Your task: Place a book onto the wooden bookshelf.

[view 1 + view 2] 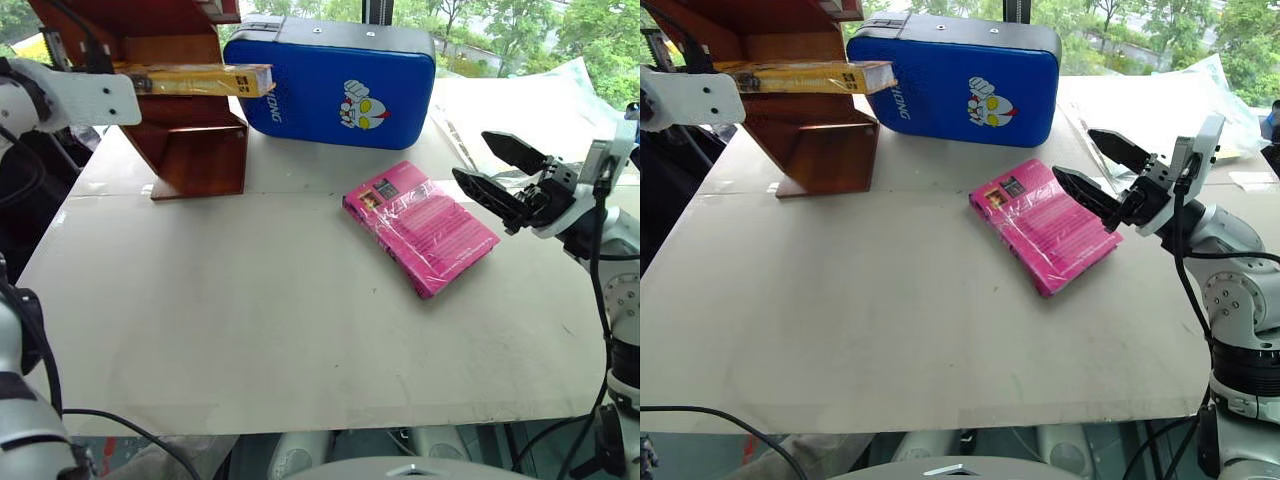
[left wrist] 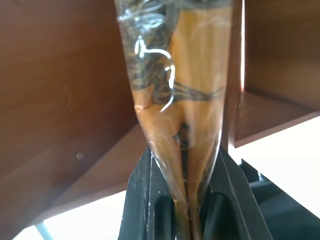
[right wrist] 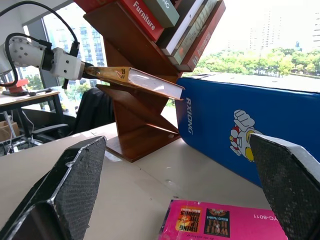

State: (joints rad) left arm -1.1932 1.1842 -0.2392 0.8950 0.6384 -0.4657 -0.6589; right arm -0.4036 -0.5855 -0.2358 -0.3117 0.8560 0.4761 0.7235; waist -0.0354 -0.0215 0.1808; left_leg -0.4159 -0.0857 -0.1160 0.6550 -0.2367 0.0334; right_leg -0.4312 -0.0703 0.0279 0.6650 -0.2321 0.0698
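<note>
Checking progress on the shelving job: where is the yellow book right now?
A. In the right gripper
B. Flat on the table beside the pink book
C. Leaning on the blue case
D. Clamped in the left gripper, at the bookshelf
D: the left gripper is shut on the yellow book, holding it level at the bookshelf.

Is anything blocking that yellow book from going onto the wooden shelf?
Nothing visible does. The left gripper is shut on the book, holding it roughly level at the bookshelf. The books already shelved sit higher up.
</note>
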